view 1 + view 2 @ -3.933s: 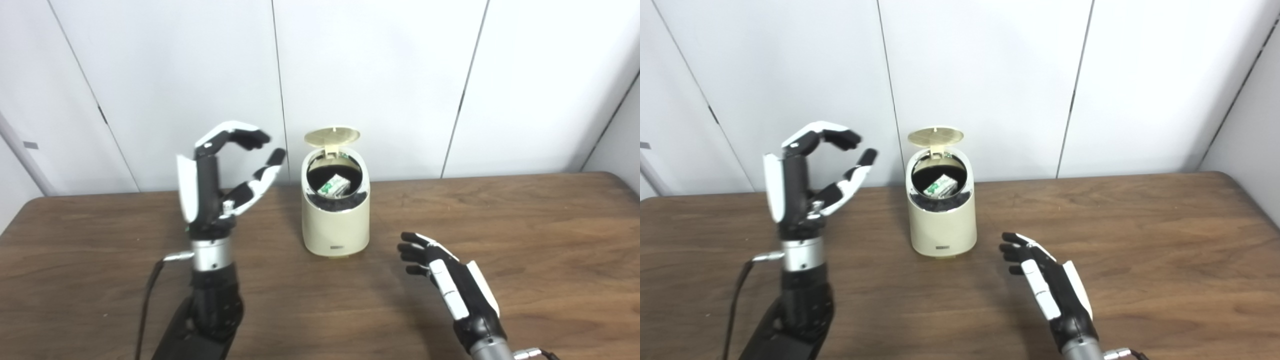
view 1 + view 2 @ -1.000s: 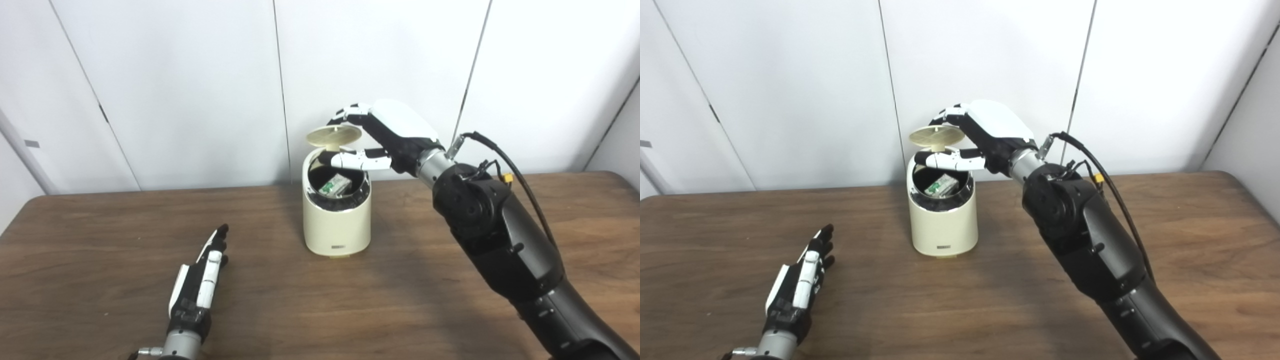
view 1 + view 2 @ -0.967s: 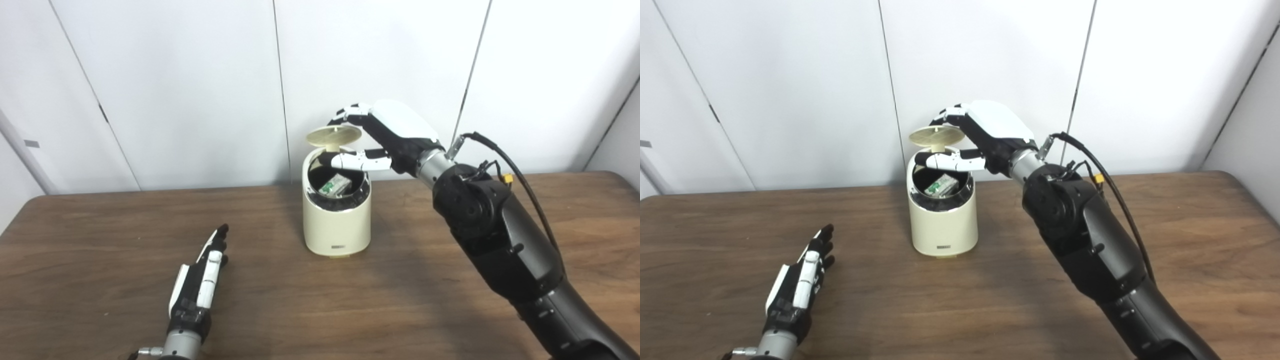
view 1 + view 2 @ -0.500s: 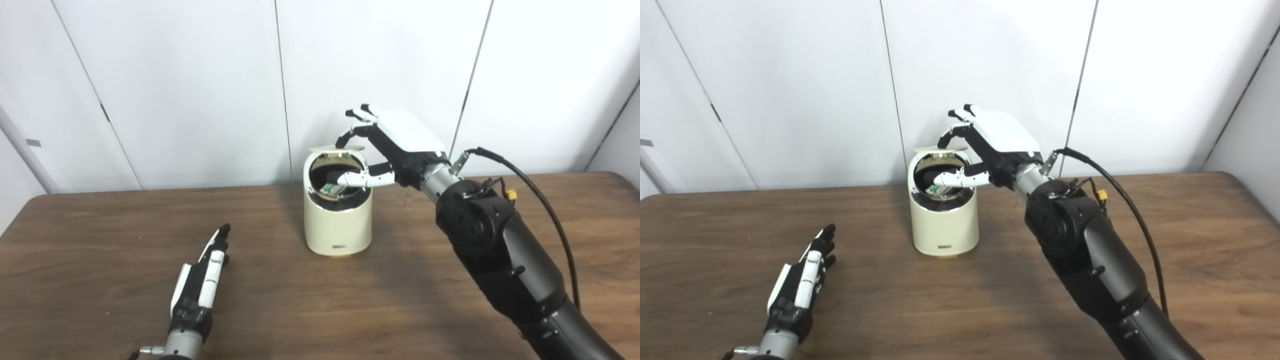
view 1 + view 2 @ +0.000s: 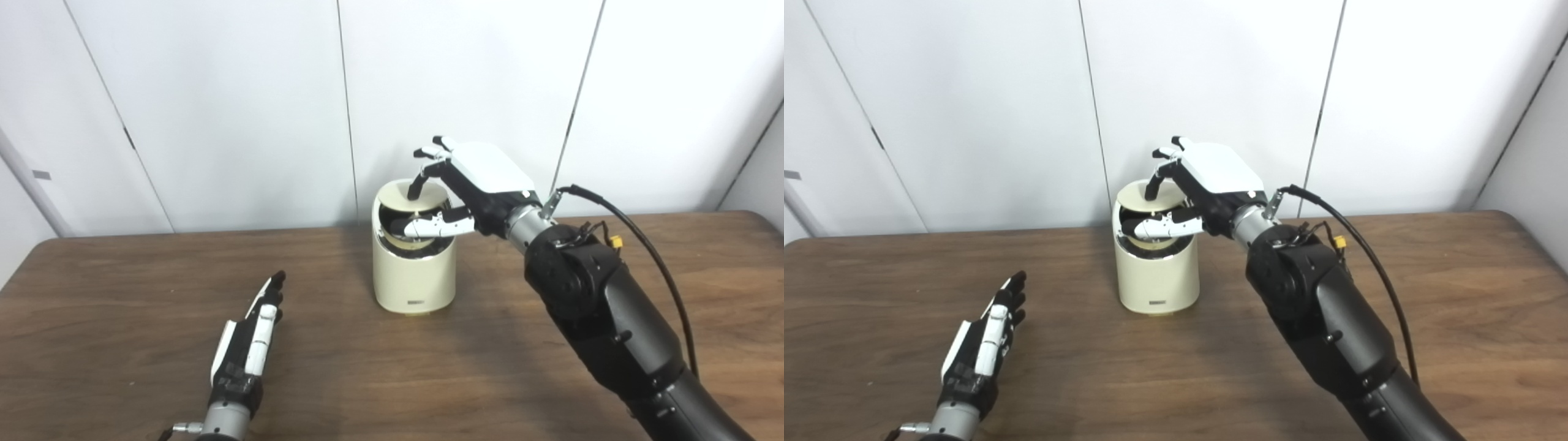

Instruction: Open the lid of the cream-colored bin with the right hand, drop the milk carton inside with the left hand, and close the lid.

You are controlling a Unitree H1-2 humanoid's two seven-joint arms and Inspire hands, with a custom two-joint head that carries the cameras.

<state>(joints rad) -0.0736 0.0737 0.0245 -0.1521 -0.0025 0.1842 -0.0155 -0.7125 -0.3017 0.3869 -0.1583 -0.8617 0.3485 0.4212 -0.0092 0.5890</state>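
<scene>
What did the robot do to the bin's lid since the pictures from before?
The right hand rose from the table to the cream-colored bin and pushed its lid from upright down over the opening; a dark gap still shows at the front. The milk carton is now hidden. The left hand lowered to lie open near the table. The bin stayed put.

The right hand [image 5: 1206, 184] reaches over the cream-colored bin [image 5: 1157, 269], one dark fingertip pressed on the lid [image 5: 1150, 196], which lies tilted over the opening with a dark gap under its near edge. The thumb stretches across that gap below the lid. The left hand [image 5: 980, 352] hovers above the bench [image 5: 1427, 294], fingers straight and together, well apart from the bin.
</scene>
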